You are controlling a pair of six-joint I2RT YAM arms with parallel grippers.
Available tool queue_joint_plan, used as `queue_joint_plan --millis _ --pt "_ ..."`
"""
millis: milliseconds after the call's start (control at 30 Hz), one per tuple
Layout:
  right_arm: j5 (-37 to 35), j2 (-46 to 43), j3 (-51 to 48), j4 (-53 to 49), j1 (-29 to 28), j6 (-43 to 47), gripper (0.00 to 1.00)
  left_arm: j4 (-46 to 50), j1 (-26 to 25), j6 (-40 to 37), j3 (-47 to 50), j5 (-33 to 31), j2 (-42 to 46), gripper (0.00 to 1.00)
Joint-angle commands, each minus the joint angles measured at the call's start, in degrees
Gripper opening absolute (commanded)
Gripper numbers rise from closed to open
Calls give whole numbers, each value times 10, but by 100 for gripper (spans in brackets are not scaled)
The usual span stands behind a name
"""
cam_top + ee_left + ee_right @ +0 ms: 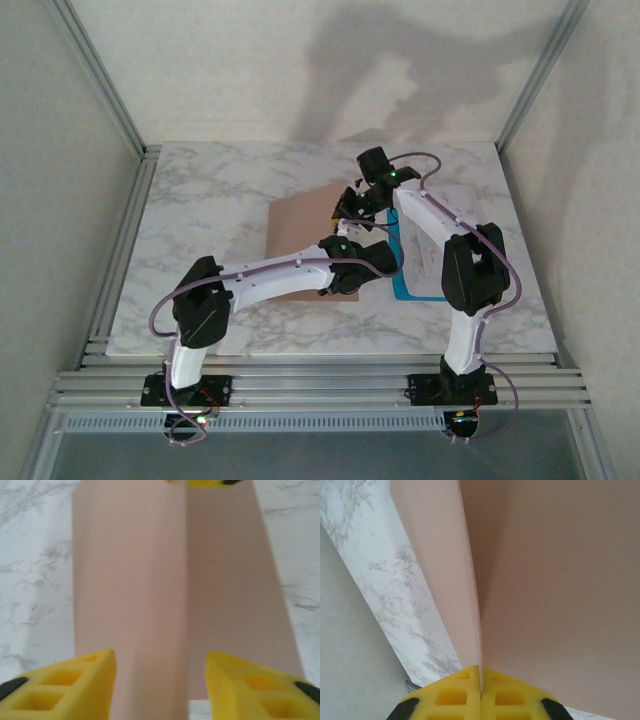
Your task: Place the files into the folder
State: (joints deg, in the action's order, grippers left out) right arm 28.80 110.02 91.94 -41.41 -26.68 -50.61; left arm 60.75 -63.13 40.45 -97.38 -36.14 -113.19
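**A:** The folder [295,235] lies mid-counter. One leaf [450,580] is raised, and the right fingers [455,695] are clamped tight on its thin edge.

**B:** And the files?

**A:** The files [422,282] lie flat just right of the folder, under the right arm, with the blue strip [399,265] on their left side. None are inside yet.

**B:** The left fingers?

**A:** The left fingers [75,685] are partly apart around the raised leaf's edge. I see nothing gripped between them.

**B:** What could go wrong?

**A:** The pinch is on bare card edge, so I think the leaf could slip out and fall shut. If the left fingers close on the card, they may crease it or drag the folder across the marble counter [200,200]. The two arms are also crowded together and could knock. And flat sheets are hard to lift, so they may slide instead.
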Motion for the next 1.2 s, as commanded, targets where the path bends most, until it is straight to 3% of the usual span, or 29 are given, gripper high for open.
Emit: queue_joint_plan --millis 0,67,100,133,200,333,433,600,667,967,1167 --pt "24 -7 11 -24 -7 -15 0 36 0 -6 -6 -66 -2 27" --pt "23 -9 12 -24 -7 -14 0 34 -1 -5 -1 -74 1 6" --pt "24 -11 13 -24 -7 -12 0 33 -1 -4 0 -79 5 0" --pt "22 -12 13 -23 -7 -9 5 32 -1 -4 2 -82 10 0" --pt "18 -24 11 -12 -6 -1 28 25 -1 -5 14 -85 27 0" --pt "10 -75 -24 59 3 1 60 -3 0 -14 48 -74 68 0" --pt "-18 -130 -64 98 17 -1 69 -25 0 -21 79 -68 102 0" --pt "-69 -249 -213 213 61 -45 78 -67 1 -39 131 -60 165 0" --pt "-63 -251 -233 209 66 -41 77 -79 1 -44 147 -59 189 0" --pt "-42 -101 -234 191 -12 -21 27 -138 33 -22 243 -34 328 0" --pt "-66 11 -151 146 -55 -1 14 -167 61 2 313 -13 415 0"
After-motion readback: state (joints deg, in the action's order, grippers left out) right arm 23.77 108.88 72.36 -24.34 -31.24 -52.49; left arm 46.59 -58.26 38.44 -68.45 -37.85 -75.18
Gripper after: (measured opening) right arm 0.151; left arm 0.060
